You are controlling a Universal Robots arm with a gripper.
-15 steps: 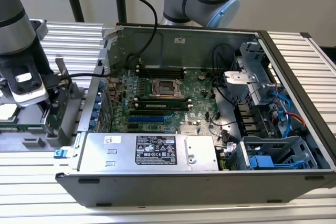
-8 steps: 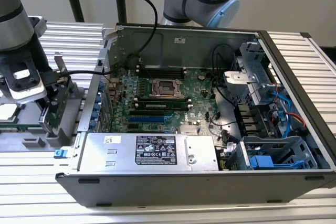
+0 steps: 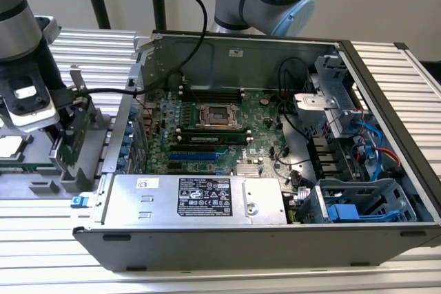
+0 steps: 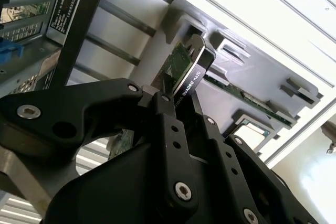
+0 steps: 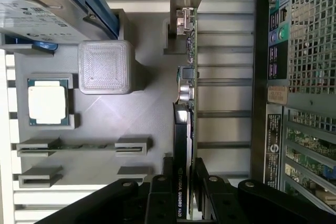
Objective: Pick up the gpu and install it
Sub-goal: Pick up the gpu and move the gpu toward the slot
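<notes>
The gripper is clenched on the gpu. In both wrist views its two black fingers press one against each face of the card. The gpu stands on edge in a gray tray, not yet in the computer case. The tray lies just beside the case, on the exterior view's left of it.

One line of white lettering runs along the card's black edge, partly hidden between the fingers. The power supply, lying in the case along its near wall, carries two stickers, one white and one black. The print on both is too small to make out.

The tray holds three other parts, all on the far side of the gpu from the case: one square processor, one memory stick and one hard drive with a white label. One green motherboard lies on the case floor.
</notes>
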